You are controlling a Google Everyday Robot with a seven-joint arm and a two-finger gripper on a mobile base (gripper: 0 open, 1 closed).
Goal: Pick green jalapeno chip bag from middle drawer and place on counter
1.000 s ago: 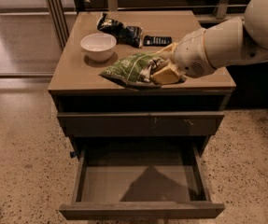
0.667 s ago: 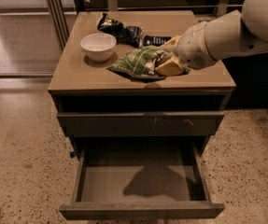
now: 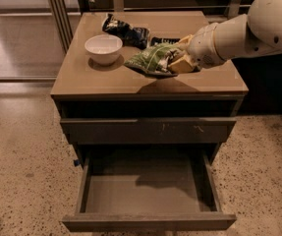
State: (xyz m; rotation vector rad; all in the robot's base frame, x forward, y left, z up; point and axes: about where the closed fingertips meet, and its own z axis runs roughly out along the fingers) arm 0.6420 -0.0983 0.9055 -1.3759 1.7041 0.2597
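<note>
The green jalapeno chip bag [image 3: 151, 59] is held in the air above the counter [image 3: 101, 77], near its middle, casting a shadow on the top. My gripper [image 3: 178, 62] is shut on the bag's right end; the white arm reaches in from the upper right. The middle drawer [image 3: 148, 191] stands pulled out below, its grey interior bare.
A white bowl [image 3: 103, 48] sits on the counter's left half. A dark blue-black snack bag [image 3: 126, 31] lies at the back, and a flat black bar [image 3: 164, 40] lies behind the held bag. A closed drawer front with white scuffs [image 3: 150, 129] is above the open drawer.
The gripper has carried the green bag a little farther back and to the right over the counter. The bowl, dark bag and drawer have not moved.
</note>
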